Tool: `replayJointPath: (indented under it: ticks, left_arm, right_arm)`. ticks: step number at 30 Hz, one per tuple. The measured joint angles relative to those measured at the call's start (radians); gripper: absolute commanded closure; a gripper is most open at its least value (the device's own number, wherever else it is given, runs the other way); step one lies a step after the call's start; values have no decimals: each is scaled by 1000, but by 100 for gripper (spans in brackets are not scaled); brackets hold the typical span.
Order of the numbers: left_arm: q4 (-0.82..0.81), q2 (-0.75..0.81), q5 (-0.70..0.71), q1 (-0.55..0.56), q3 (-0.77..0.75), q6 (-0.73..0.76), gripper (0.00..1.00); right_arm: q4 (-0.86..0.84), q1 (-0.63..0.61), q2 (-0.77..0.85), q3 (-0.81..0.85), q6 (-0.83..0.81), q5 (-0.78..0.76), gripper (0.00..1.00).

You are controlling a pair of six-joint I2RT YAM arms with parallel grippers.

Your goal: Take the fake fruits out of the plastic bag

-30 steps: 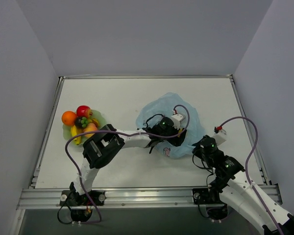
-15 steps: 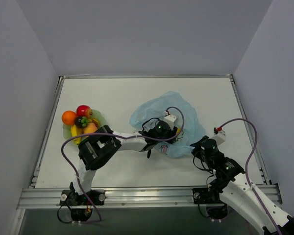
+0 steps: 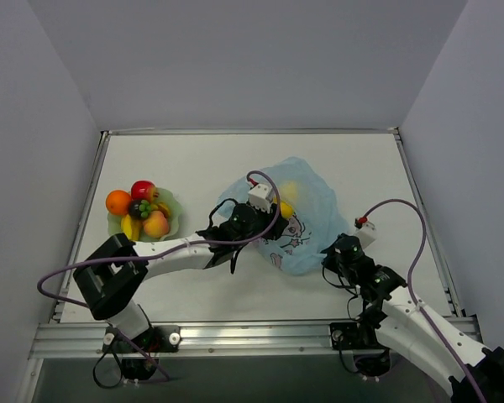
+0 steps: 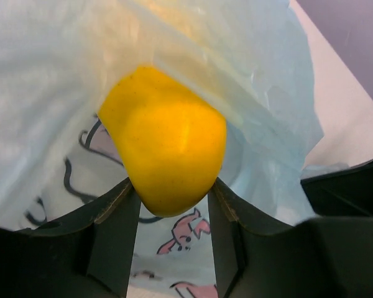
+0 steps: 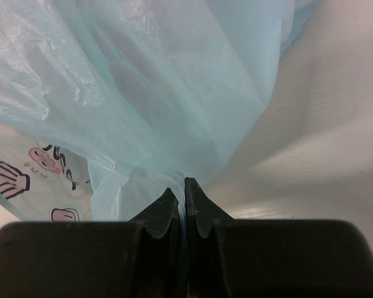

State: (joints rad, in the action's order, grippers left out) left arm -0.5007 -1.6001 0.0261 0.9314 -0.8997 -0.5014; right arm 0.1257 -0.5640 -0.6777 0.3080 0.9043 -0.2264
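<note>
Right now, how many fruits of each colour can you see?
orange fruit: 1
red fruit: 1
dark fruit: 1
pink fruit: 1
green fruit: 1
yellow fruit: 2, one in the left gripper, a banana on the plate
Total: 7; the bag may hide more.

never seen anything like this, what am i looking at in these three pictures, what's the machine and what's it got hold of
These are two robot arms bolted at the near edge of a white table. The wide picture looks down from above and behind them; the other two come from a small camera on each wrist, so each shows its own claw at the bottom. On the table lie a thin blue plastic bag and a pale green plate piled with fake fruits. The left claw grips a yellow fruit that sits partly under the bag's film. The right claw is pinched shut on a fold of the bag, probably to hold it in place.
</note>
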Motion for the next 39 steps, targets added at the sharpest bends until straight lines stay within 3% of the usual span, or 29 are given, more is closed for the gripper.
replayJointPath:
  ticks: [7, 16, 19, 23, 29, 33, 39]
  left_arm:
    - [131, 98, -48, -12, 93, -16, 98]
    - [434, 538, -58, -13, 229, -22, 98]
    - [565, 698, -3, -17, 252, -24, 98]
    - [745, 878, 183, -49, 259, -63, 98]
    - [933, 888, 335, -251, 217, -113, 98]
    - [975, 808, 320, -394, 184, -119, 98]
    - [1051, 770, 237, -487, 184, -128, 98]
  right_arm:
    - [-44, -1, -52, 32, -52, -10, 100]
    - [-159, 3, -168, 149, -177, -44, 100]
    - [-184, 10, -179, 150, -197, -44, 100]
    - [-208, 15, -179, 148, -208, -35, 100]
    - [-221, 16, -135, 125, -232, -19, 100]
    - [-228, 19, -116, 117, -241, -13, 100]
    - [-229, 20, -114, 100, -249, -8, 100]
